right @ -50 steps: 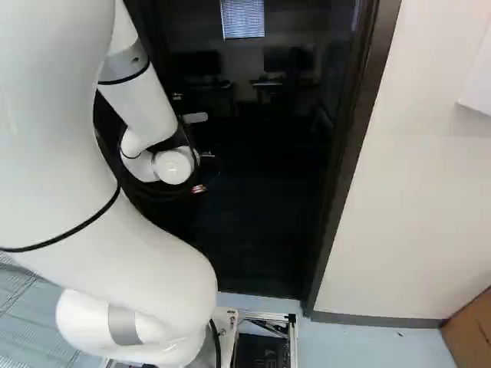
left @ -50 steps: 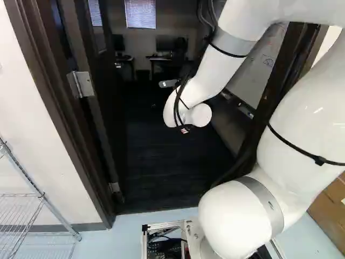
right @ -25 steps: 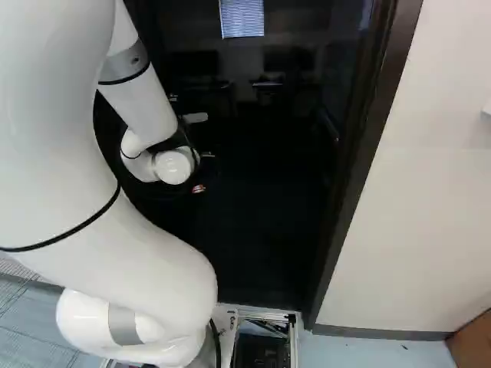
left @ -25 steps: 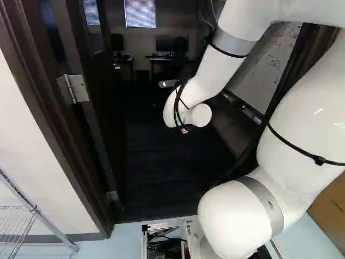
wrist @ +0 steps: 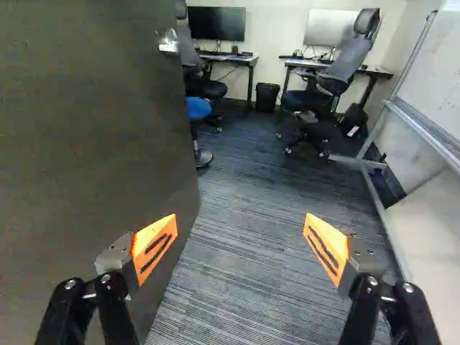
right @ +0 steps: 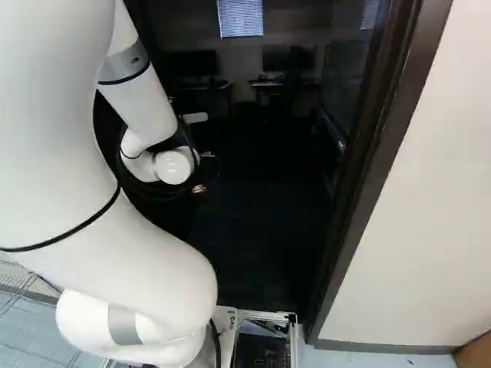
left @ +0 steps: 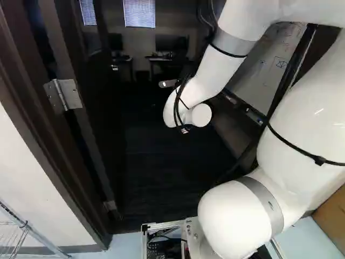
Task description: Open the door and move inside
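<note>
The dark door (wrist: 86,158) stands swung open into the room, filling the area beside one gripper finger in the wrist view; its metal handle (wrist: 167,42) is near the far edge. In the left base view a hinge (left: 63,95) joins it to the dark frame. The doorway's other post (right: 372,169) rises at the right of the right base view. My gripper (wrist: 241,248) is open, with carpet visible between its orange-padded fingers and nothing held. In both base views the wrist hides the fingers, and the arm reaches through the doorway.
Inside are office chairs (wrist: 345,61), desks with monitors (wrist: 217,24), a bin (wrist: 267,96) and a whiteboard (wrist: 437,83) on a stand whose foot reaches onto the carpet (wrist: 251,251). Outside, a wire shelf (left: 26,233) is near the left wall, and a cardboard box (left: 330,218) at the right.
The base has moved forward toward the doorway: frame, hinges, walls and shelf have shifted outward and down in the base views. The arm holds its pose against its lowest joint.
</note>
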You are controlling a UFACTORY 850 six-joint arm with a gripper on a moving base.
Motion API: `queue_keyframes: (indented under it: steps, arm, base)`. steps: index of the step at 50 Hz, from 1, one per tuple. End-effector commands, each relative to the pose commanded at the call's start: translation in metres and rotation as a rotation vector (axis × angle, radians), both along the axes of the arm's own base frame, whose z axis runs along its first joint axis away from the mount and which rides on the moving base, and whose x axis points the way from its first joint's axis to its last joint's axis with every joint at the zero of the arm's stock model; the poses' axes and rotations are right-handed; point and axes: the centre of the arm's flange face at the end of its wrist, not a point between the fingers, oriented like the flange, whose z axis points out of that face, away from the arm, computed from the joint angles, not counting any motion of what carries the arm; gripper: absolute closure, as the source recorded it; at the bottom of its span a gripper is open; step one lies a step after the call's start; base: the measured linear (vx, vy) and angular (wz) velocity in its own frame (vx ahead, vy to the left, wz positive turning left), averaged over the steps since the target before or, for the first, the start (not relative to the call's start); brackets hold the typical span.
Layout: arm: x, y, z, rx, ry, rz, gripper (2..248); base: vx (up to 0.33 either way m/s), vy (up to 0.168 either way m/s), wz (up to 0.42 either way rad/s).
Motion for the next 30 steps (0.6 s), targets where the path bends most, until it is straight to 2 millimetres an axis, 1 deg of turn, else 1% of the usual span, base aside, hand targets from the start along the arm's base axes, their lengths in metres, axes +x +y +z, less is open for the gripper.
queue_keyframes:
  steps: [30]
  arm:
    - [0.0000, 0.0000, 0.0000, 0.000, 0.000, 0.000, 3]
  base:
    - [0.131, 0.003, -0.007]
